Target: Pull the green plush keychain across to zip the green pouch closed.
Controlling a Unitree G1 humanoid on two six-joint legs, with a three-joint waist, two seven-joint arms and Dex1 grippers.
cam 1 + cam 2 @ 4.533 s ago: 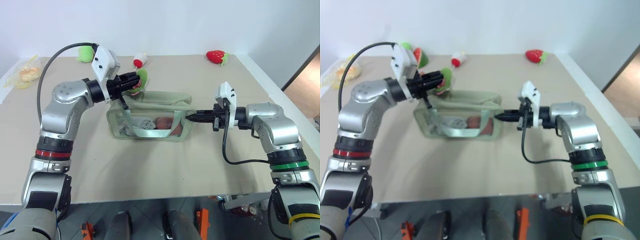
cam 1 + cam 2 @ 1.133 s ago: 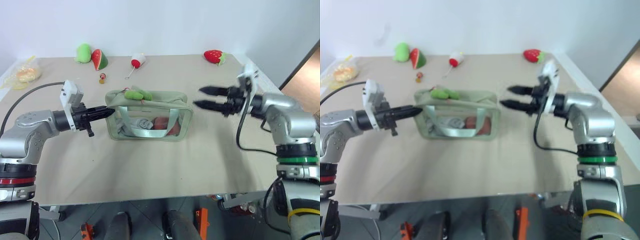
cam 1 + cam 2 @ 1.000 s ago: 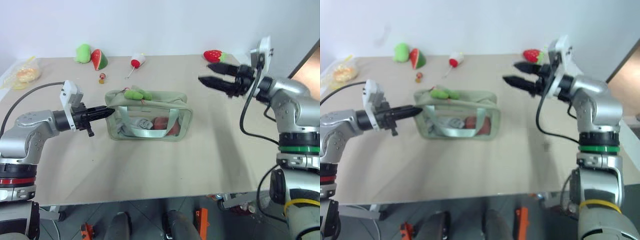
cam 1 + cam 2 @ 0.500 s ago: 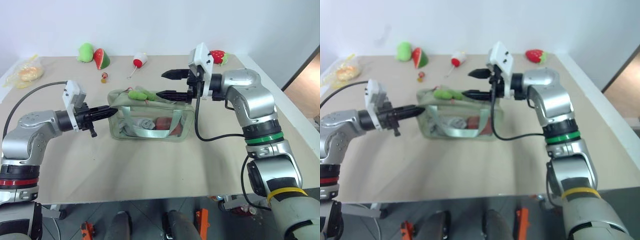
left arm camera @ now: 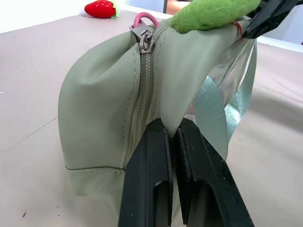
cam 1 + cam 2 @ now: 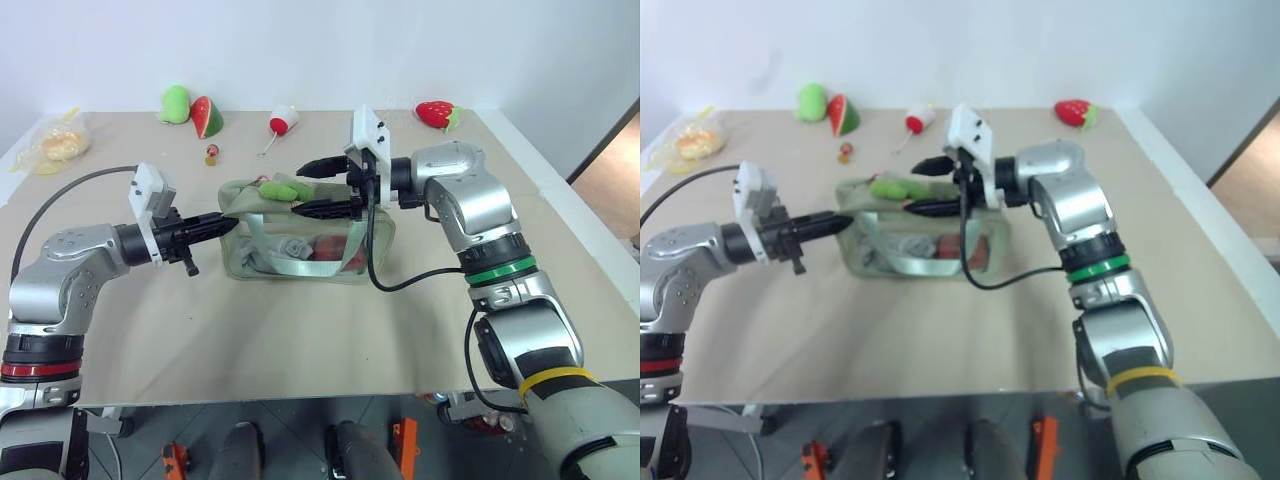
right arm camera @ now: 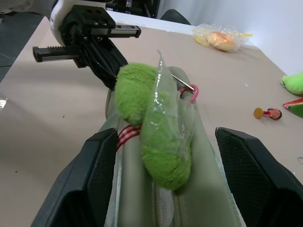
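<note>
The green pouch (image 6: pixel 236 262) stands mid-table, a pale sage bag with clear sides. The green plush keychain (image 6: pixel 280 187) lies on its top near the left end, beside a pink ring on the zipper pull (image 5: pixel 144 29). My left gripper (image 6: pixel 232 222) is shut, pinching the fabric at the pouch's left end (image 5: pixel 104 104). Above the pouch's top, my right gripper (image 6: pixel 300 189) is open and points left. In the right wrist view the keychain (image 7: pixel 156 142) sits between its fingers (image 7: pixel 102 170), which do not touch it.
Along the far table edge lie a rounded green plush (image 6: pixel 175 100), a watermelon-slice plush (image 6: pixel 208 117), a red-and-white toy (image 6: pixel 283 122) and a strawberry plush (image 6: pixel 435 113). A small figure (image 6: pixel 211 156) and a plastic bag (image 6: pixel 55 145) are at the left.
My right gripper has swung left from the table's right side and come down a little, so its open fingers now flank the keychain. The left gripper has kept its hold.
</note>
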